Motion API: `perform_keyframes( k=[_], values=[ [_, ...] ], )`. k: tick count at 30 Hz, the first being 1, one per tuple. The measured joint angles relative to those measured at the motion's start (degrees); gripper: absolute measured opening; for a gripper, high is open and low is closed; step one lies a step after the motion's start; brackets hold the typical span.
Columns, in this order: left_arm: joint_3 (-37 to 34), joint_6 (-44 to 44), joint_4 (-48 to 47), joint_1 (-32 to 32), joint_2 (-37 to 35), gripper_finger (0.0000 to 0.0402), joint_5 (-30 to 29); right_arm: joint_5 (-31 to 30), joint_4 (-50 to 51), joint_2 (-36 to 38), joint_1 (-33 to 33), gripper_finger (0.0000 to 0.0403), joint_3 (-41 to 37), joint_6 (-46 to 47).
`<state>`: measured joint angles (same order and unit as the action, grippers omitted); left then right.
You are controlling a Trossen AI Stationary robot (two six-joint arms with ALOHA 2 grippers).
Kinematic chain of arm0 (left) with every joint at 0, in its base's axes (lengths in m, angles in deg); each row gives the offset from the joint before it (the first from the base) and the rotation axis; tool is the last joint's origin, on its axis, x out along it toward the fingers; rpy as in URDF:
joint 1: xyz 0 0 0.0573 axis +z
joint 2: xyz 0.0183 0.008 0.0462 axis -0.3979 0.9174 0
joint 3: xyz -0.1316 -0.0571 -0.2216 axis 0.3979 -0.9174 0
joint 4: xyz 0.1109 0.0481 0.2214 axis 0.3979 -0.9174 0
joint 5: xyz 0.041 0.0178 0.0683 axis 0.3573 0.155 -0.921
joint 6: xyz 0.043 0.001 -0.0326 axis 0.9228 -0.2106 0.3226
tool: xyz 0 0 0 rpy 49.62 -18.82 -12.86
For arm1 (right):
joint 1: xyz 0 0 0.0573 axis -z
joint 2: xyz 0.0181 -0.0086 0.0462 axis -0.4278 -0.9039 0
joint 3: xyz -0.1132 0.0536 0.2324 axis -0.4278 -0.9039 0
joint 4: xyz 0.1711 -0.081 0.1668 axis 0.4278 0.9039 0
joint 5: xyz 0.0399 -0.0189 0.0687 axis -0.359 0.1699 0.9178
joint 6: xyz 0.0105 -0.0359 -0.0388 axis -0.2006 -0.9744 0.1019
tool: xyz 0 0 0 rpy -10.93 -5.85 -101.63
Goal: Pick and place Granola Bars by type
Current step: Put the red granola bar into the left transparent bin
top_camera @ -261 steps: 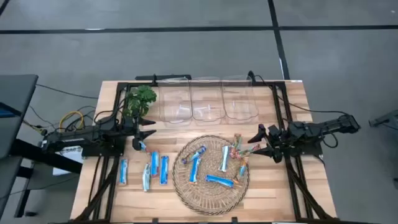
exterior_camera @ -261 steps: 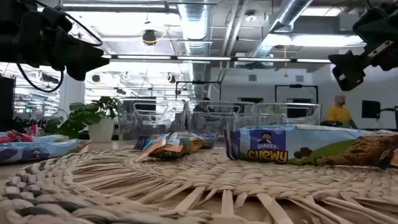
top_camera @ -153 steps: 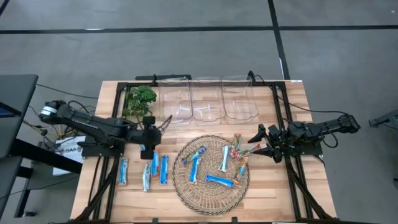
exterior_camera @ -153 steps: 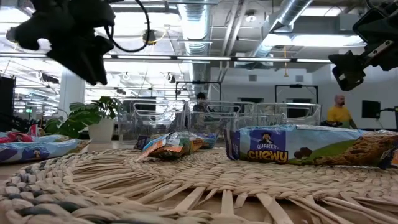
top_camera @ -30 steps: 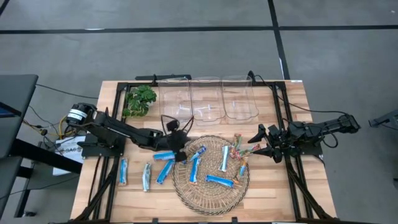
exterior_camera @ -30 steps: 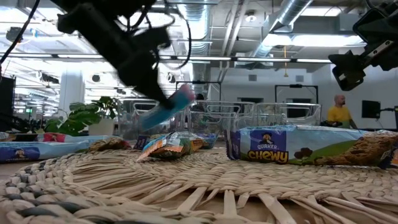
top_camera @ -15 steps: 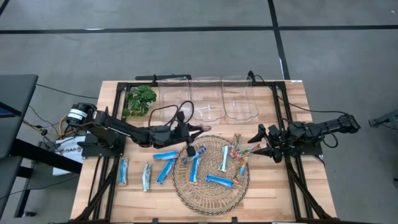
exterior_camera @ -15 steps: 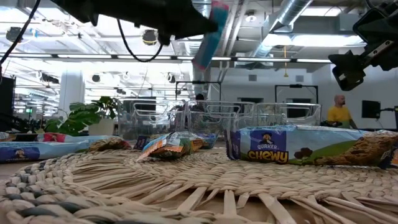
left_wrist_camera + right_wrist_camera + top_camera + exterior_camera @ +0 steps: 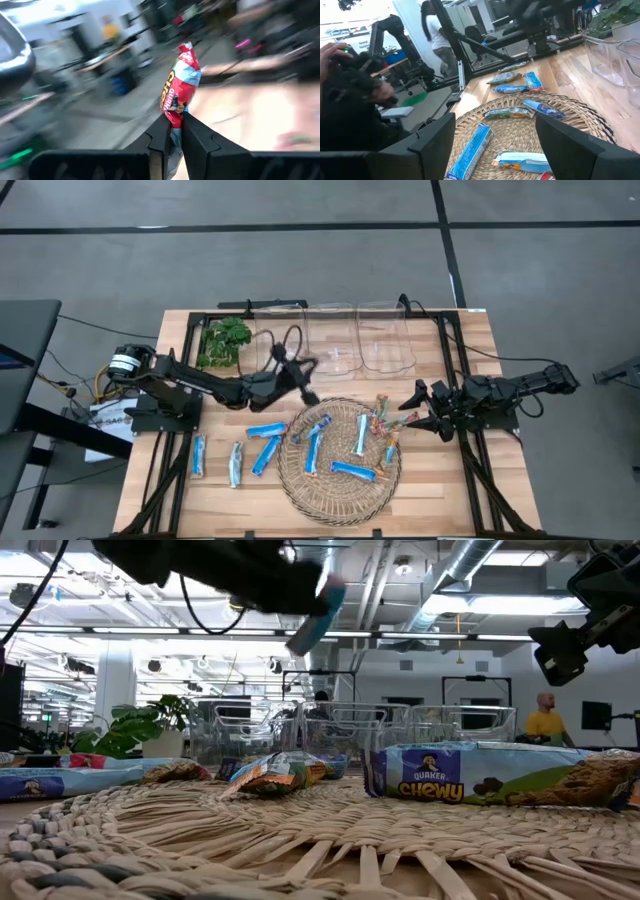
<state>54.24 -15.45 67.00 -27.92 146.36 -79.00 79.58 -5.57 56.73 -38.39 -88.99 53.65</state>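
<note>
Overhead, the left hand [image 9: 303, 392] is clamped on a mostly red bar [image 9: 309, 397], lifted clear of the woven mat [image 9: 340, 490] and just short of the clear bins [image 9: 333, 352], likely to sort it by type; other bars lie on the tabletop [image 9: 470, 350] below it. Level with the mat, the bar [image 9: 316, 617] hangs tilted, high over the loose ones. Past the left fingers [image 9: 161, 137], the wrapper [image 9: 179, 92] sticks up, pinched at one end. Meanwhile the right hand [image 9: 420, 408] waits spread wide beside the mat.
</note>
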Motion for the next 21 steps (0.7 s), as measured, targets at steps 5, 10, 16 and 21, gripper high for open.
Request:
perform_keyframes(
  k=[5, 10, 16, 21],
  values=[
    [0.00, 6.90, -6.65, 4.15, 0.00, 0.0032, -16.28, 0.01, 0.00, 0.00, -0.01, 0.0271, 0.01, -0.01],
    [0.00, 12.96, -11.83, 7.30, -0.02, 0.0032, -29.78, 0.00, 0.02, -0.02, -0.02, 0.0271, 0.02, -0.02],
    [0.00, 10.33, -16.83, 9.08, -0.02, 0.0032, -28.48, 0.00, 0.00, -0.01, 0.00, 0.0271, 0.02, -0.01],
    [0.00, 6.33, -18.42, 10.39, -0.02, 0.0032, -23.48, 0.01, 0.01, 0.00, -0.01, 0.0271, 0.00, 0.00]
  ],
)
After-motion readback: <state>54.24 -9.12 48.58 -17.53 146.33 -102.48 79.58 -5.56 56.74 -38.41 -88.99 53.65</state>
